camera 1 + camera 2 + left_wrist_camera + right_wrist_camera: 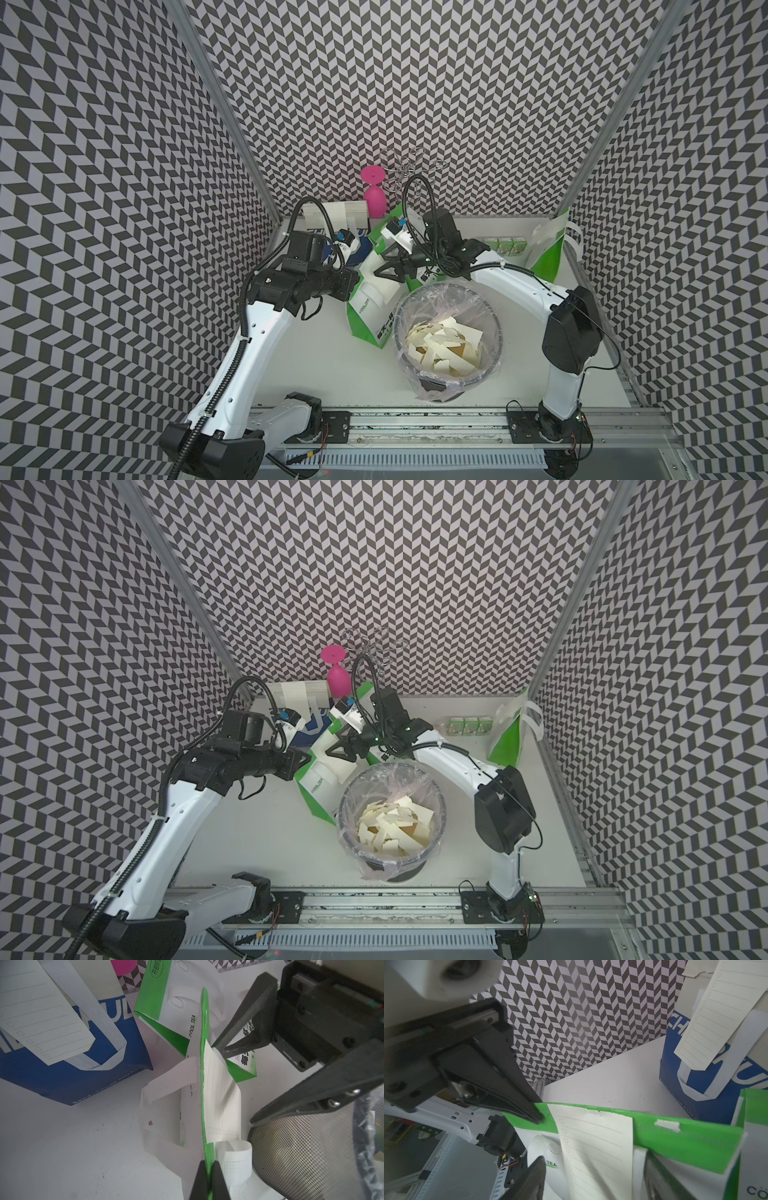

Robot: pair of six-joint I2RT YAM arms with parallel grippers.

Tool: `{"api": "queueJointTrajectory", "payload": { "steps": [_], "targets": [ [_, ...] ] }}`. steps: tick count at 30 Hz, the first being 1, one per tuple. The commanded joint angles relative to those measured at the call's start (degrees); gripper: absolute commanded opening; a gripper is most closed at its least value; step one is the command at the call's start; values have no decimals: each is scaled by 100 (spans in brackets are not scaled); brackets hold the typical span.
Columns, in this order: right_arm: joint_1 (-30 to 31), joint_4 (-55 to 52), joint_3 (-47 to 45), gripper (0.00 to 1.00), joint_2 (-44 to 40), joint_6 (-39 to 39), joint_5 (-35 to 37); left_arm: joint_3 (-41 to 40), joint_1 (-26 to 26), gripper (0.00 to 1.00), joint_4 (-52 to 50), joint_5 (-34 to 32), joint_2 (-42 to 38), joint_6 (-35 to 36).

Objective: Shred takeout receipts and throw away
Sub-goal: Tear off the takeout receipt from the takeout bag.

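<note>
Bare white tabletop (316, 357) lies open beside the black mesh bin with clear liner (453, 380) — green-and-white paper bags (365, 309) crowd just behind it.

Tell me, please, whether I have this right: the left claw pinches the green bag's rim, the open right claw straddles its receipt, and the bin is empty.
Not quite: the bin is not empty; both top views show cream scraps in it. The rest stands: the left claw pinches the rim of the green bag and the open right claw straddles its receipt.

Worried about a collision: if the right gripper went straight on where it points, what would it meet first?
The right gripper would probably meet the cream receipt on the green-and-white bag first; depth is unclear.
</note>
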Motion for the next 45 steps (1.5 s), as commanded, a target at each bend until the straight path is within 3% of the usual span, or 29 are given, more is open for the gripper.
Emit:
{"api": "queueJointTrajectory", "payload": {
  "steps": [1,5,10,17,34,45],
  "targets": [
    [88,321,153,70,-9,-98,-289,158,-35,0,153,111,-2,154],
    [88,176,130,78,-206,-214,638,197,-35,0,91,1,16,151],
    [88,206,84,78,-534,-430,1380,162,-35,0,91,-78,5,139],
    [90,207,99,74,-376,-390,469,197,-44,0,99,-19,16,180],
    [141,-110,351,69,45,-373,220,171,-150,0,144,20,51,220],
    [180,-400,480,59,161,-495,-272,127,-211,0,171,0,39,264]
  ]
}}
